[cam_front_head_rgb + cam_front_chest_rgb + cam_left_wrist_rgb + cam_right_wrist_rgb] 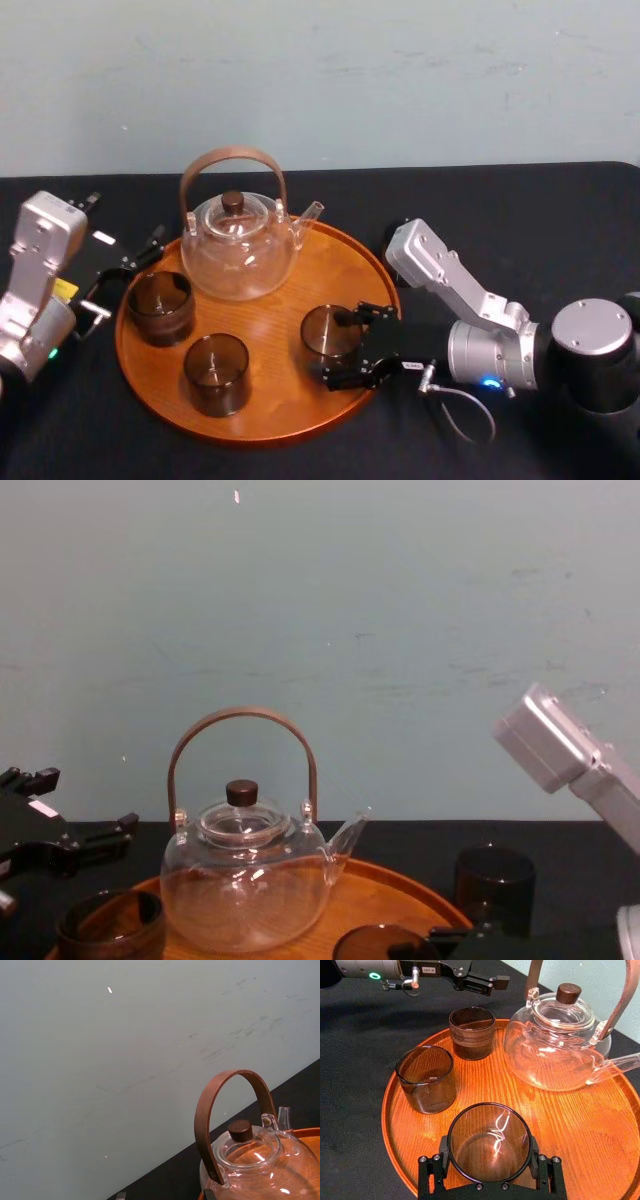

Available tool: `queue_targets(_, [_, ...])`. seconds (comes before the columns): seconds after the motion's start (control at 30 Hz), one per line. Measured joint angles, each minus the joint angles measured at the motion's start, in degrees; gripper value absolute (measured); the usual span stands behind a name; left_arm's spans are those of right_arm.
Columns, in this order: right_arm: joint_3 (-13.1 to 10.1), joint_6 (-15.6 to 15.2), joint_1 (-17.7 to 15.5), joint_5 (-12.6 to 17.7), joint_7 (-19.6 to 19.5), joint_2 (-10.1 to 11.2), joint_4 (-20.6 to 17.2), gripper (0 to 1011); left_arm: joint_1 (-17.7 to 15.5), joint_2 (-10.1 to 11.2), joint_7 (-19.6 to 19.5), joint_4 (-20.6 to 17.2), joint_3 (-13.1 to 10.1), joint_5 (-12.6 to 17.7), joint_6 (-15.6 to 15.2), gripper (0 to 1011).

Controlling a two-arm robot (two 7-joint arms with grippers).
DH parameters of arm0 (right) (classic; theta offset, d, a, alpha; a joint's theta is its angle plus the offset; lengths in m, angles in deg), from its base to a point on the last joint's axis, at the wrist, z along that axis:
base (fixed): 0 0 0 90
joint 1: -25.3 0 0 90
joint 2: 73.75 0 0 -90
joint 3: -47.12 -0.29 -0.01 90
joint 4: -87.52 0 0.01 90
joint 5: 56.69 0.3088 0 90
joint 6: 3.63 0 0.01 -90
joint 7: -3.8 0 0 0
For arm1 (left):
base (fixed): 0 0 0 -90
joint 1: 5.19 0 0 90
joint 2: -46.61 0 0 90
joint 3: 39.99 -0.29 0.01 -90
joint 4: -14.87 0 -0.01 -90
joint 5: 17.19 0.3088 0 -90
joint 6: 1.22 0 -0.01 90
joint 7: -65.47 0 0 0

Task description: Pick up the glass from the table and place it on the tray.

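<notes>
We begin at the left. The left gripper [125, 280] rests above the black table [520, 230], just beside the left rim of the tray [285, 385]. Its fingers are spread apart and hold nothing. The arm carries a yellow sticker [65, 290] and a small white label [429, 969], but the characters on them are too small for us to read.

The round orange-brown tray holds a banded dark glass [160, 305], a plain dark glass [216, 372] and a clear teapot [238, 250]. The teapot has a brown hoop handle and a dark knob.

The glass [328, 333] stands upright on the right part of the tray, near its rim. It is smoky brown, transparent, round, straight-walled and empty, and light streaks show on its bottom.

The right gripper [350, 345] reaches in from the right. Its jaws are as wide as this glass, and one black finger [442, 1155] lies against each side of its wall.

Farther right, a fourth dark glass [495, 885] stands on the table, off the tray.
</notes>
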Motion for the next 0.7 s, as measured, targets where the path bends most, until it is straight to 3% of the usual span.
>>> queue_targets(0.7, [0.9,-0.2,0.5,0.3,0.3,-0.6,1.0,904,0.0,0.0,0.0,0.0,0.0,0.0,0.0,1001])
